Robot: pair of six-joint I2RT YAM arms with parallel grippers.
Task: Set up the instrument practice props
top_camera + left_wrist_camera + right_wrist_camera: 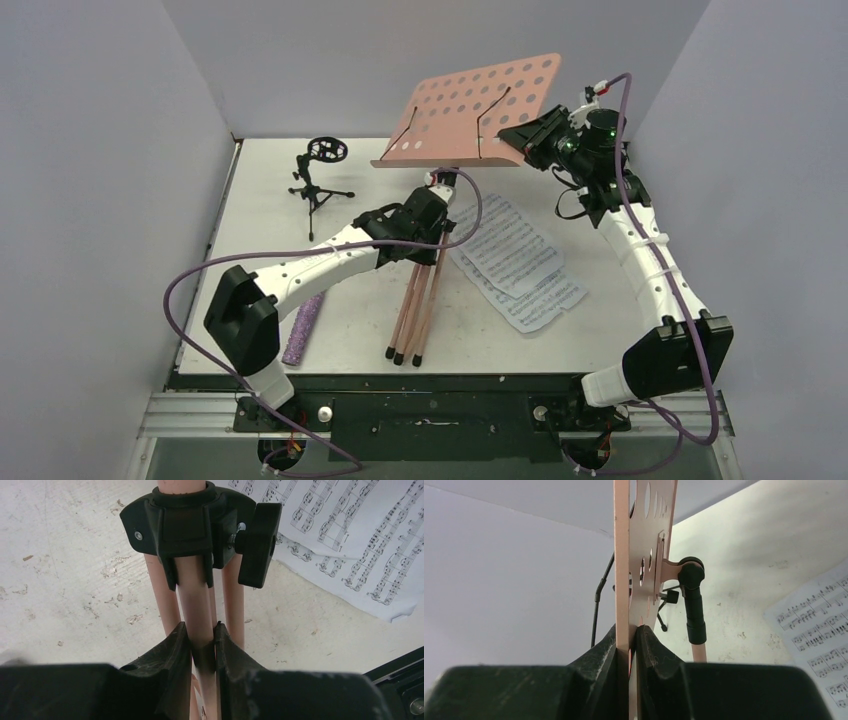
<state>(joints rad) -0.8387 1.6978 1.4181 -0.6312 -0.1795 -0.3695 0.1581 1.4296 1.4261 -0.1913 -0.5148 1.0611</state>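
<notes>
**Music stand (470, 110), pink, legs folded: held aslant over the worktop (350, 330) in both my grippers.**

Nearest, along the front-left edge, the purple cylinder (303, 328) lies flat. The stand's capped feet sit at the middle of the front edge. Mid-worktop, my left gripper (202, 637) has its fingers pinched on one pink tube just below the black collar (185, 520). I judge this a sound hold, as the tube looks stiff and smooth, though possibly slippery. Right of centre lie the sheet-music pages (520, 265), loose, overlapping and untouched. In the back-left corner the black mic stand (320, 180) is upright, well apart. Farthest, above the back edge, my right gripper (629, 640) is clamped on the rim of the perforated desk. This is thin sheet, likely light but top-heavy and prone to flex, so it is best steered from the tube.
</notes>
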